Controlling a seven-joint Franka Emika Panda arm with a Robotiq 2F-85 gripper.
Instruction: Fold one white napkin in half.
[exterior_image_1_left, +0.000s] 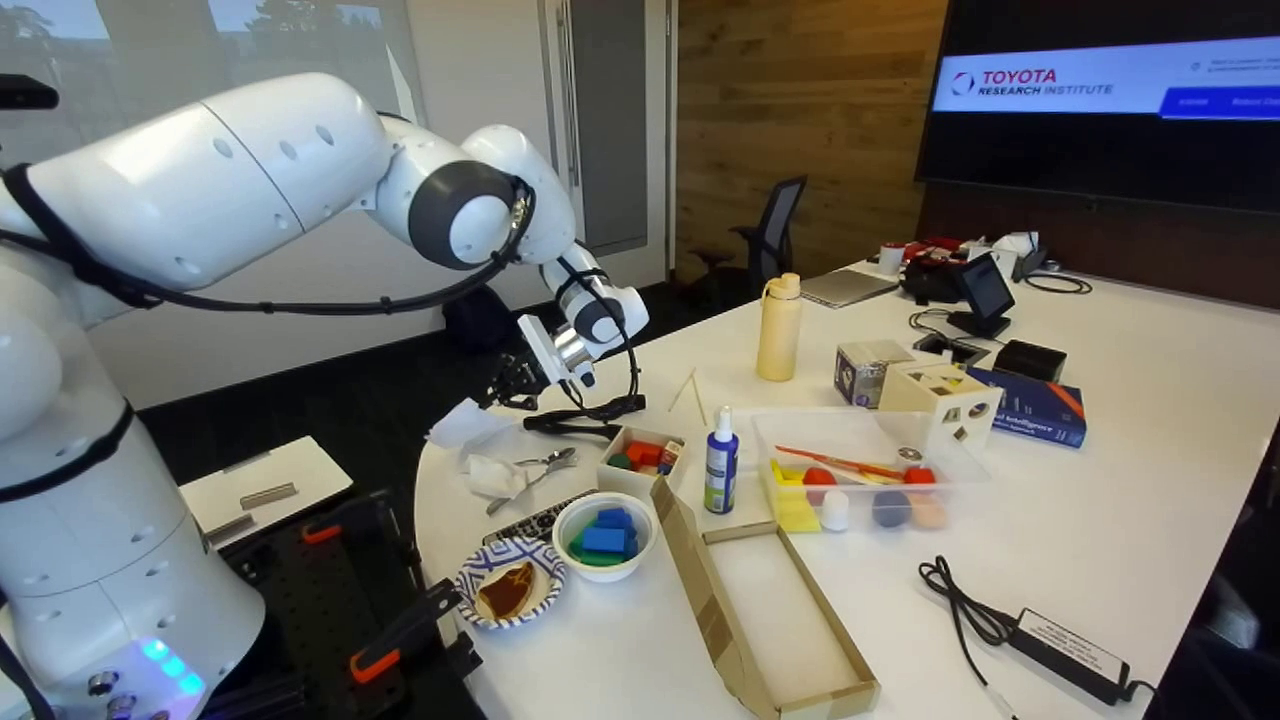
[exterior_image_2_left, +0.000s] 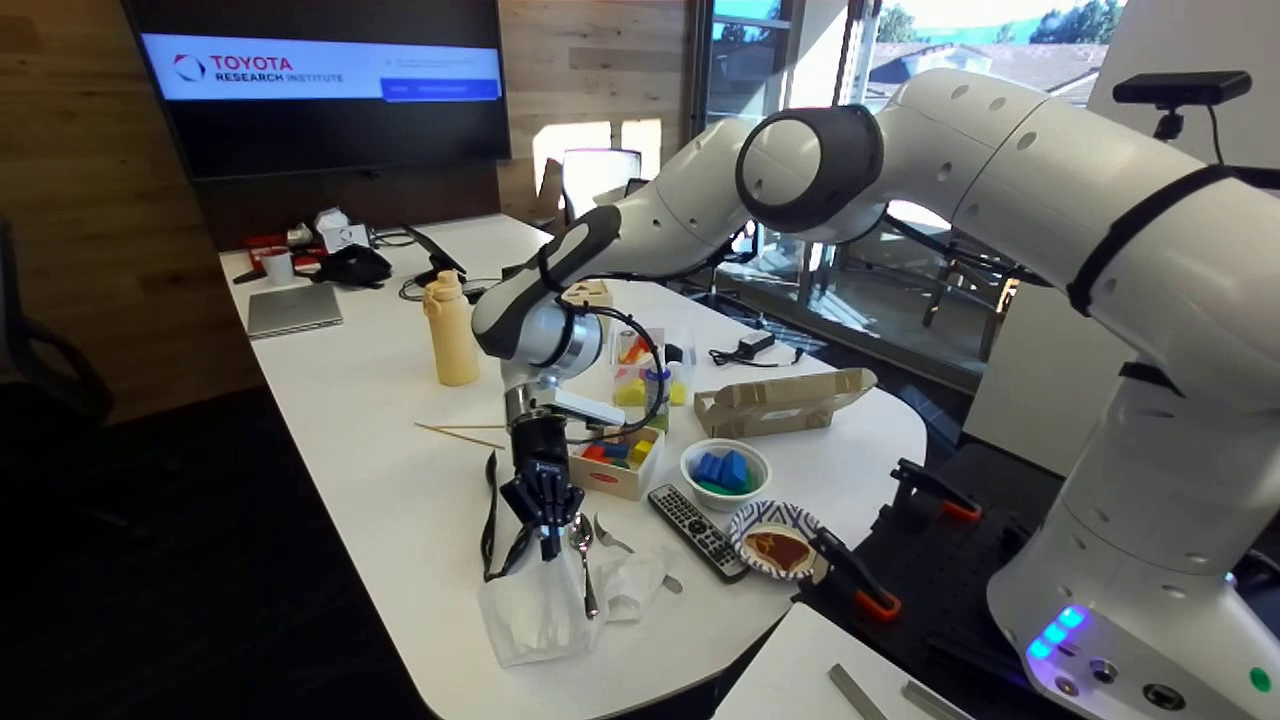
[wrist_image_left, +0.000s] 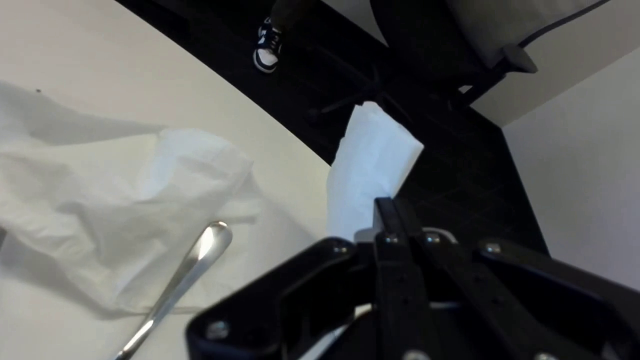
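Note:
One white napkin is at the near end of the table; it also shows in an exterior view. My gripper is shut on its edge, low over the table by the glasses and spoon. In the wrist view the fingertips are together and the napkin stands out beyond them, part of it seen against the dark floor. The gripper also shows in an exterior view. A second, crumpled white napkin lies beside it and shows in the wrist view.
A spoon lies between the napkins; a silver handle crosses the wrist view. A fork, black glasses, a remote, a block box, a white bowl and a patterned plate are nearby.

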